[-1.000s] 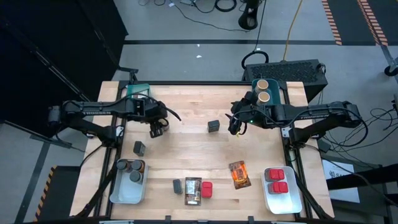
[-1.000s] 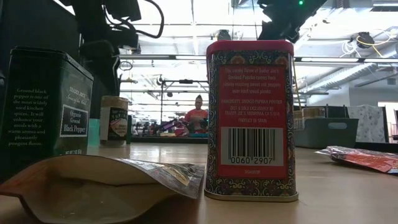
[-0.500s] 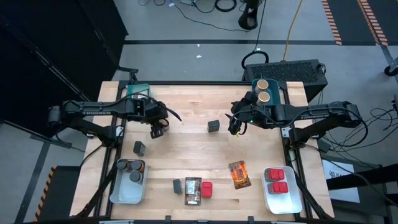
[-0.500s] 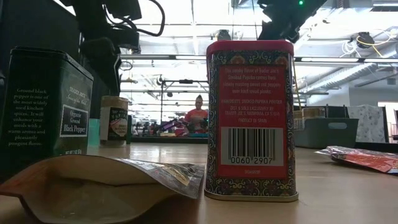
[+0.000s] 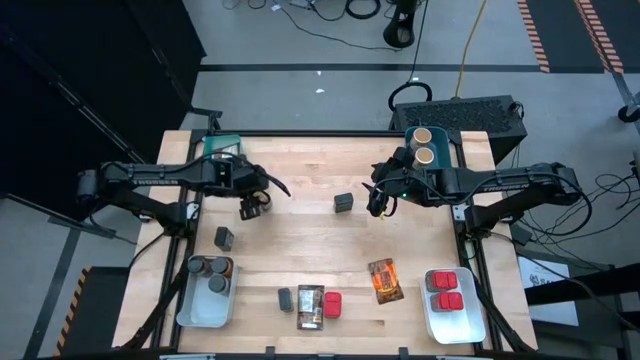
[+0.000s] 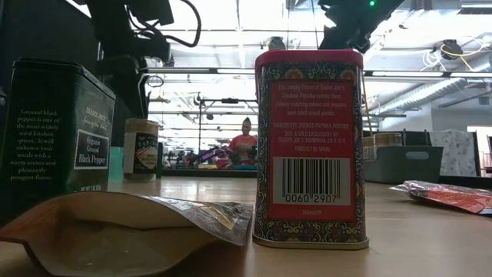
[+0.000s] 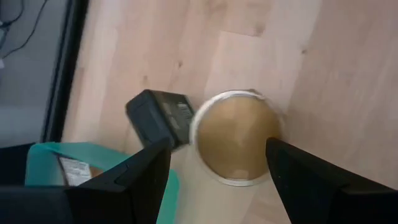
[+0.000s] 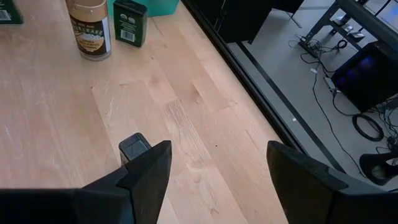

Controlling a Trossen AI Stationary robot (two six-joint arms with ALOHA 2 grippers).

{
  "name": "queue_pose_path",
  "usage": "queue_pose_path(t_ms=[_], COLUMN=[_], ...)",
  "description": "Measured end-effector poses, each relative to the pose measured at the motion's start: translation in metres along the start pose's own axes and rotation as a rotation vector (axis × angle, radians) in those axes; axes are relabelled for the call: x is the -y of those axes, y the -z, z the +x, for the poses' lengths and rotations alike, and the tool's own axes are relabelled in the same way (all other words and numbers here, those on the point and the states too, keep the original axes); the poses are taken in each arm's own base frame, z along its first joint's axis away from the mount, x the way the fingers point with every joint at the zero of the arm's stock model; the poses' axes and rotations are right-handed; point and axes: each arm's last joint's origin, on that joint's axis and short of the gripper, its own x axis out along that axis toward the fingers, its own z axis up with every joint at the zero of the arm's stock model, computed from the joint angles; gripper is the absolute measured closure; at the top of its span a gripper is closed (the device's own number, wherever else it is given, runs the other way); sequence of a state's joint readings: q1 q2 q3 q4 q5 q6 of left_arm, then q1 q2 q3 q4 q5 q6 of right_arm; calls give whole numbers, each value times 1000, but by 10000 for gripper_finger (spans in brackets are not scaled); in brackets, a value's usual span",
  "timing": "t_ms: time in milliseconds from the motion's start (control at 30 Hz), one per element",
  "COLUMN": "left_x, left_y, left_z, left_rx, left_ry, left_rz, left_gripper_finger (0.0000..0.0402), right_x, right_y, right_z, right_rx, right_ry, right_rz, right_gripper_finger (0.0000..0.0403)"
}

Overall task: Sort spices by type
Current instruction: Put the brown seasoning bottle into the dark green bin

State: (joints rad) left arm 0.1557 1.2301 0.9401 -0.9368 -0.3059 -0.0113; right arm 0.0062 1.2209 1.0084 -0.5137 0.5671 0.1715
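Observation:
A tan round cylinder [image 7: 235,138] stands upright on its base at the table's far left, next to a dark tin [image 7: 158,115] and the teal bin [image 7: 46,165]. My left gripper [image 5: 252,208] hangs open above the cylinder, one finger to each side of its lid, and hides it in the high view. In the right wrist view the same cylinder [image 8: 90,28] stands clear on the wood. My right gripper [image 5: 378,200] is open and holds nothing. It hovers mid-table beside a small dark tin [image 5: 344,203], which also shows below its fingers [image 8: 134,149].
Another dark tin [image 5: 225,238] stands at the left. Along the near edge are a clear bin [image 5: 190,305] with dark jars, a dark tin [image 5: 285,298], a packet [image 5: 310,305], a red tin [image 5: 333,304], a second packet [image 5: 385,280] and a clear bin [image 5: 450,322] with red tins. The far right teal bin [image 5: 447,150] holds two tan cylinders.
My left gripper has opened a little wider above the tan cylinder and stays in the same place. The cylinder and the other spices have not moved.

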Motion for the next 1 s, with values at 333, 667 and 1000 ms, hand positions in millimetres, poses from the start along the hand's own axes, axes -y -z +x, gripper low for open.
queue_pose_path(t_ms=[333, 667, 1000], left_x=[0, 2, -22], left_y=[0, -3, -2], left_z=[1, 0, 4], left_rx=[-8, 15, 28], left_ry=[-73, 214, 221], left_rz=[-23, -103, -120], left_gripper_finger=[138, 138, 138], right_x=[0, 0, 0], right_y=[0, 0, 0], right_z=[0, 0, 0], right_rx=[0, 0, 0], right_ry=[3, 4, 4], right_rz=[0, 0, 0], right_gripper_finger=[154, 154, 154])
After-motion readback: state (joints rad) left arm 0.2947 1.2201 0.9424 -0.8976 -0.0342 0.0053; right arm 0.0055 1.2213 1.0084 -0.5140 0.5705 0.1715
